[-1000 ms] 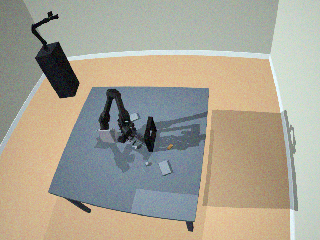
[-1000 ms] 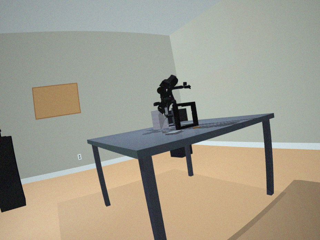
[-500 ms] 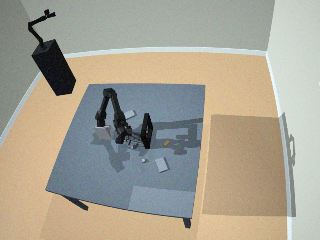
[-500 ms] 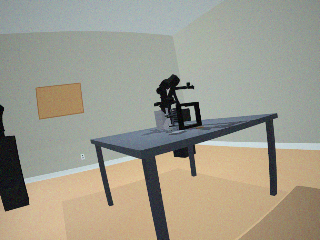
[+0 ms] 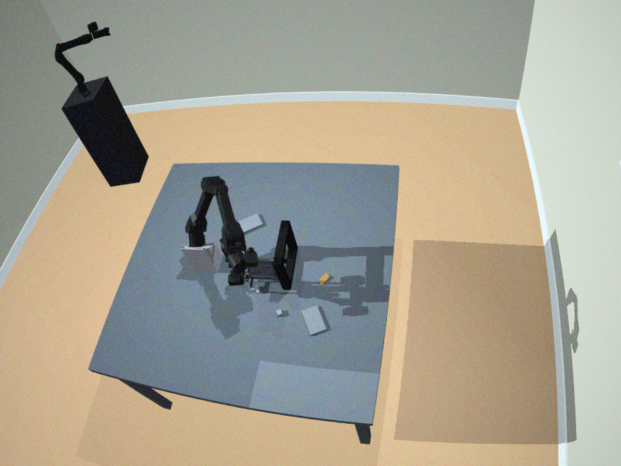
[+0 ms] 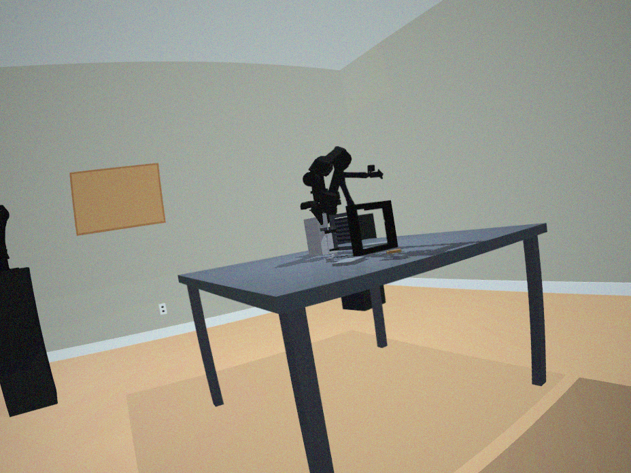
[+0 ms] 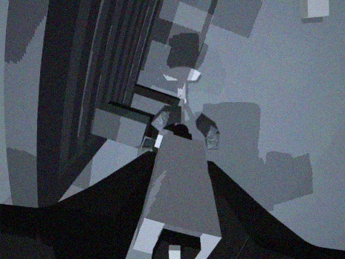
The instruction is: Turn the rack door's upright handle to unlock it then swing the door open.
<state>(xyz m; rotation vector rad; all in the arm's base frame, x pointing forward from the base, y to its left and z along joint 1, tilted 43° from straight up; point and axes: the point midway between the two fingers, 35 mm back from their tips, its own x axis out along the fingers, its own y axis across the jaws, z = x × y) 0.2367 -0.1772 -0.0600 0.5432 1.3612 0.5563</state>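
I see a lab-like room: a second arm (image 5: 67, 62) on a black pedestal (image 5: 106, 131) beyond my table (image 5: 200, 311) (image 6: 244, 282).

A blue-grey table (image 5: 200, 331) (image 6: 244, 280) spans the middle of the top view, its visible legs straight and dark. Left of centre in that view, a pale block (image 5: 201, 259) (image 6: 313, 236) stands upright beneath the arm's base. Just right of centre, a black frame (image 5: 278, 270) (image 6: 357, 239) stands upright on the surface. A flat, pale slab (image 5: 252, 222) lies above and left of it, partly behind the arm. Toward the lower right lie an orange block (image 5: 324, 278) (image 6: 394, 251), another flat, pale slab (image 5: 314, 320), and, near that slab's left side, a small white cube (image 5: 279, 313).
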